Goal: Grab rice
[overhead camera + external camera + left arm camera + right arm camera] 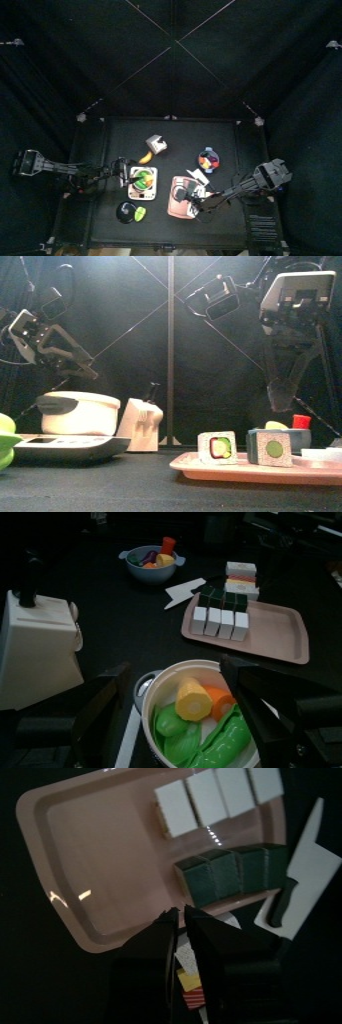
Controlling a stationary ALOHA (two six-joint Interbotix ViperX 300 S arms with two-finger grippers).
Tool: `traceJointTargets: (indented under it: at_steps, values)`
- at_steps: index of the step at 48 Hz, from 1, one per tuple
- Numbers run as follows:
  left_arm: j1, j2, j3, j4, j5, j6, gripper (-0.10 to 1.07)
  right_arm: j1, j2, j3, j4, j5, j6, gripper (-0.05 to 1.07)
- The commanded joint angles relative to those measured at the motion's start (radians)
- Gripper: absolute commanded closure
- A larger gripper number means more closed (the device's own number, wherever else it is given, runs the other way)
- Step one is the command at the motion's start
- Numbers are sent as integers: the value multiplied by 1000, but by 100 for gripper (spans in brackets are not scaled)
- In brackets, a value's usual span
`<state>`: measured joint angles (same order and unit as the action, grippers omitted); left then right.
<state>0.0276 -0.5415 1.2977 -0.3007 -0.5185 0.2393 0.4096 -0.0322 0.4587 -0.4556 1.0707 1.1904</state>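
Observation:
Several rice rolls, white blocks with dark wraps, stand in a row (221, 617) on the pink tray (283, 640). They also show in the right wrist view (221, 796) and in the front view (217, 446). My right gripper (181, 916) hangs over the tray's middle beside the dark green blocks (234, 868), its jaws part open and empty. From the front it (281, 404) hangs above the rolls without touching them. My left gripper (177, 670) is wide open over a white bowl of vegetables (201, 707), well apart from the tray.
A white box (34, 647) stands by the vegetable bowl. A small blue bowl (151, 560) with coloured pieces sits at the back. A white-bladed knife (310, 863) lies beside the tray. Striped pieces (241, 577) sit beside the tray. A white cooker (74, 413) stands front left.

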Motion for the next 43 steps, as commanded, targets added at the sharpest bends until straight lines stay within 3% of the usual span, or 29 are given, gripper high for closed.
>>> traceJointTargets:
  at_steps: [1, 10, 19, 27, 33, 43]
  values:
    - [-2, 0, -15, -2, -5, 0, -5, 32, -100, -5, -77, 103, 156, 46]
    - [2, 0, -17, -2, -5, 3, -5, 98, -201, 86, -190, 161, 417, 46]
    - [2, 0, -17, -2, -5, 0, -5, 129, -282, 186, -193, 161, 684, 46]
    - [0, 0, -12, -6, -5, -2, -5, 206, -328, 282, -190, 161, 865, 46]
    - [-2, 0, -9, -21, -5, -2, -5, 281, -311, 347, -133, 146, 983, 46]
    - [-3, 0, -11, -48, -5, -2, -5, 368, -222, 365, -71, 98, 1124, 43]
